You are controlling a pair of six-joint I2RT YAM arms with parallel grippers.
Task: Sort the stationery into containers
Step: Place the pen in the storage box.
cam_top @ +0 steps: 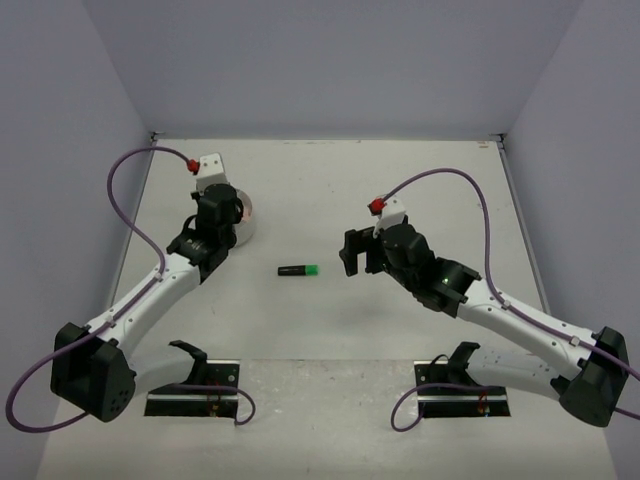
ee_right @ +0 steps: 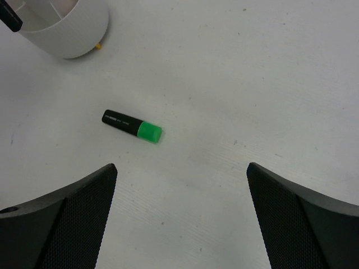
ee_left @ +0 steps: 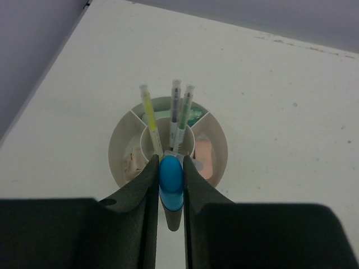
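My left gripper (ee_left: 169, 159) is shut on a black highlighter with a blue end (ee_left: 170, 188) and holds it upright just above the near rim of a round white container (ee_left: 119, 141) divided into compartments. Three thin pens (ee_left: 177, 115) stand in its centre cup, a pink eraser (ee_left: 203, 157) lies in the right compartment, and something mint shows at the back. In the top view the left gripper (cam_top: 214, 218) covers most of the container (cam_top: 247, 222). A black highlighter with a green end (cam_top: 298, 270) (ee_right: 132, 125) lies flat mid-table. My right gripper (ee_right: 182, 168) (cam_top: 357, 252) hovers open just right of it, holding nothing.
The white table is walled on the left, back and right (cam_top: 100, 120). The container's side (ee_right: 67, 31) shows at the top left of the right wrist view, with a small yellow tip at its base. Both arm bases sit at the near edge.
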